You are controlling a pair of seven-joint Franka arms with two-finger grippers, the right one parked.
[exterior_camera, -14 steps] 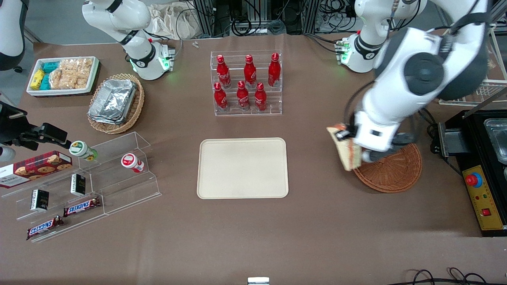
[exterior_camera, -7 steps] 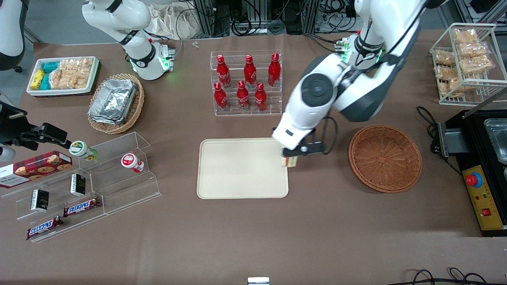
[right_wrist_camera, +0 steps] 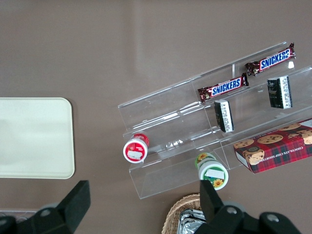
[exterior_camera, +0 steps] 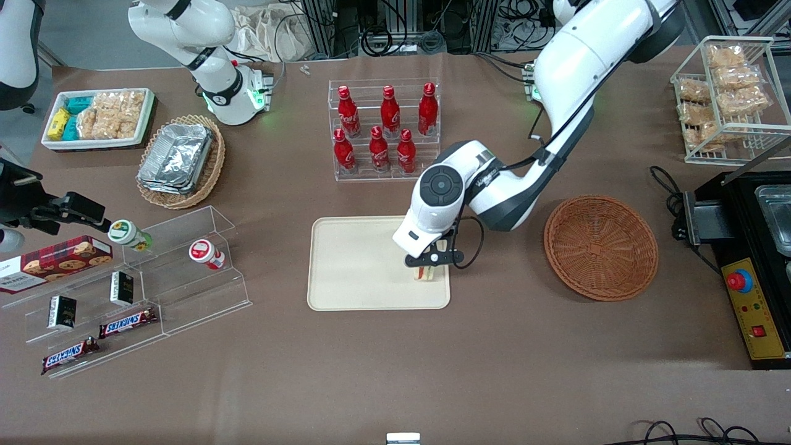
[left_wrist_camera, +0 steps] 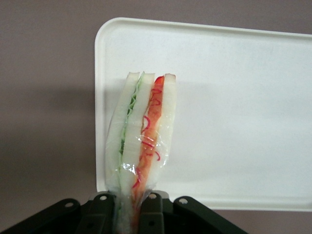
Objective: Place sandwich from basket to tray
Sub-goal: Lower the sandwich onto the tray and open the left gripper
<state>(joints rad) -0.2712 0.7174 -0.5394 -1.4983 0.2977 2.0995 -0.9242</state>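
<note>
The sandwich (left_wrist_camera: 141, 141) is hanging upright over the tray (exterior_camera: 352, 266), its white bread slices and its green and orange-red filling edge-on to the wrist camera. The gripper (left_wrist_camera: 131, 207) is clamping it at one end, the black fingers (left_wrist_camera: 100, 214) pressing in on the clear wrap from both sides. In the front view the sandwich (exterior_camera: 424, 273) is showing just under the gripper (exterior_camera: 427, 262), above the part of the tray toward the working arm's end of the table and close to the edge nearer the front camera. Whether it is touching the tray surface cannot be told. The basket (exterior_camera: 600, 247) is sitting on the brown table (exterior_camera: 395, 371) well apart from the tray, toward the working arm's end. A rack of red bottles (exterior_camera: 384, 130) is standing farther from the front camera than the tray.
</note>
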